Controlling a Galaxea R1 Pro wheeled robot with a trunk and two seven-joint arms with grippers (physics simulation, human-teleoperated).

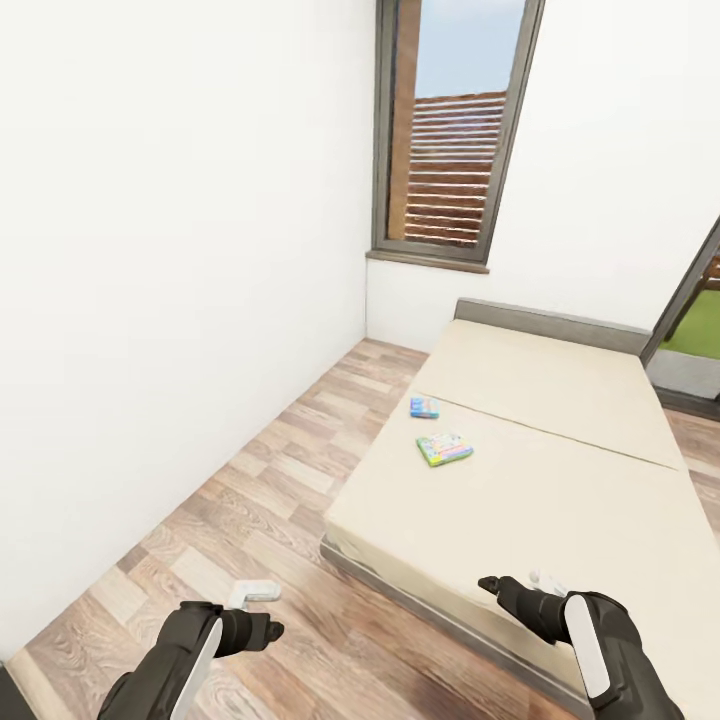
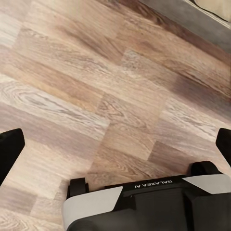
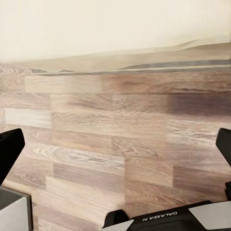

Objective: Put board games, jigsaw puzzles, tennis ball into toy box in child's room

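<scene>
While both arms hang low over the wood floor (image 1: 250, 480), 2 board games (image 1: 443, 448) lie on the cream bed (image 1: 560, 480) near its left edge, the smaller blue one (image 1: 424, 407) just beyond the green one. The left gripper (image 2: 115, 144) and right gripper (image 3: 115, 144) are both spread wide, holding nothing.

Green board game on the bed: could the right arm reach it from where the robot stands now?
Probably not. The green board game lies well up the bed, next to the blue board game, while the right gripper hangs open at the mattress's near edge. Nothing blocks the way; the robot likely must roll closer.
</scene>
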